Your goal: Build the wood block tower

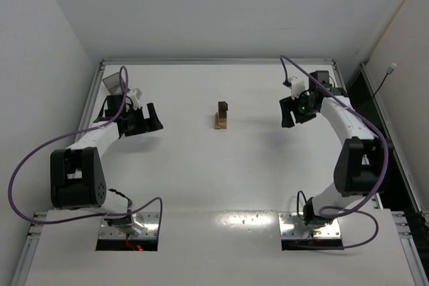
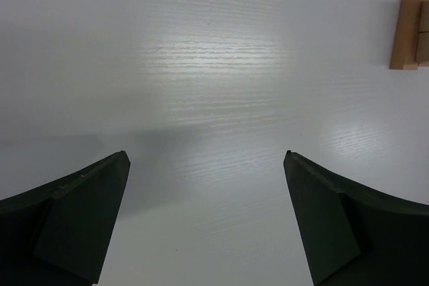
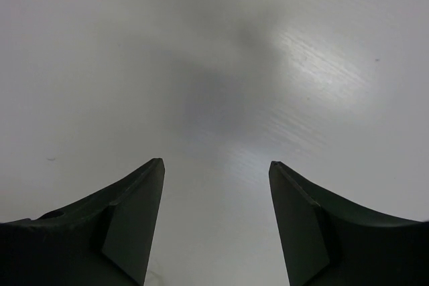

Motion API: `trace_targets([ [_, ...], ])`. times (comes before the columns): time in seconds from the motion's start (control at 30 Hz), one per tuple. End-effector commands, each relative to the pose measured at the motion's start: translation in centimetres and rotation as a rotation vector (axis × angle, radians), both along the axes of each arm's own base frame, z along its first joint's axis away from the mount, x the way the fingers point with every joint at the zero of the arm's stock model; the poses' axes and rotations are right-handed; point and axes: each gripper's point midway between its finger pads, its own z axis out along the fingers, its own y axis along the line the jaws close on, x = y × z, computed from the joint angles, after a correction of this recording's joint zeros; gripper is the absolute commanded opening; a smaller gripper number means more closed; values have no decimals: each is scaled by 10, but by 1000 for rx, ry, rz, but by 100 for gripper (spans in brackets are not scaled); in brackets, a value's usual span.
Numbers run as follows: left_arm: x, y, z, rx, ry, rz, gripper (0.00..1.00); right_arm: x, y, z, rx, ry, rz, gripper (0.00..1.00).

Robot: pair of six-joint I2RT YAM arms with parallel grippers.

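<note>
The tower [image 1: 221,116] stands near the middle of the table, light tan wood blocks low and a dark brown piece on top. Its tan base [image 2: 410,30] shows at the right edge of the left wrist view. My left gripper [image 1: 153,120] hovers well to the tower's left, jaws wide open, nothing between them [image 2: 206,157]. My right gripper [image 1: 291,113] hangs well to the tower's right, also open and empty [image 3: 216,163]. The right wrist view shows only bare table below its fingers.
A small light grey translucent tray [image 1: 114,82] sits at the far left corner behind the left arm. A metal rail [image 1: 214,62] borders the table's far edge. Purple cables loop around both arms.
</note>
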Motion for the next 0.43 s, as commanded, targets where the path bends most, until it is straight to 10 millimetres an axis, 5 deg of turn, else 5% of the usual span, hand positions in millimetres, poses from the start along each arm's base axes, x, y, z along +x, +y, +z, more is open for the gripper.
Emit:
trace_targets([
  [0.0, 5, 3, 14, 58, -62, -16, 100, 16, 9, 42, 78, -195, -39, 61],
  [0.4, 6, 7, 14, 85, -68, -16, 100, 19, -6, 51, 101, -232, -100, 61],
])
